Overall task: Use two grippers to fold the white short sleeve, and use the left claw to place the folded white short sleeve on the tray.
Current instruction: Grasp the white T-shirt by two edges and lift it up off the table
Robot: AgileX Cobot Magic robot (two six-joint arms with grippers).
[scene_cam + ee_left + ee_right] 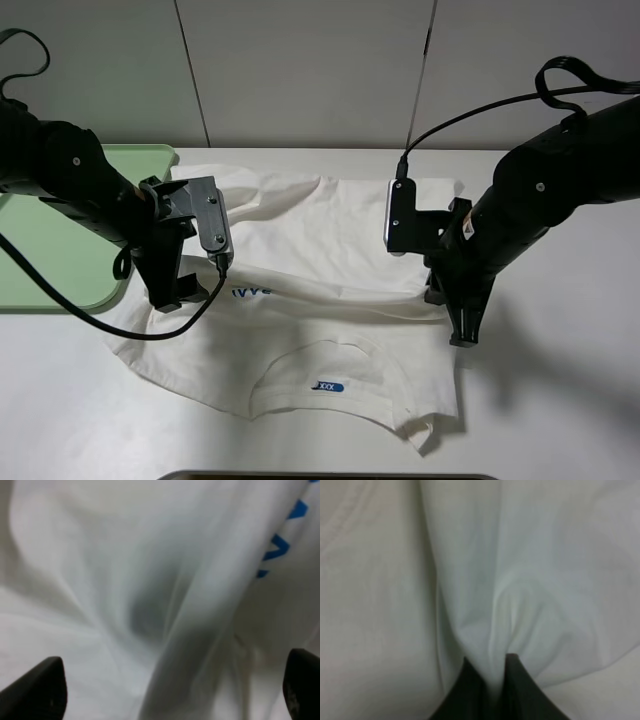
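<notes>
I am watching the white shirt (330, 300) lying spread and wrinkled on the table (570, 400), with its left side near the green tray (40, 285). The left gripper (175, 680) is standing low over the cloth beside the blue letters (250, 292), its fingers spread wide apart. The right gripper (492, 680) is pinching a fold of the shirt, its fingers pressed together on it.

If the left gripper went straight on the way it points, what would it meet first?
The shirt: a raised fold lies ahead of the left gripper, between its open fingers. Depth unclear.
</notes>
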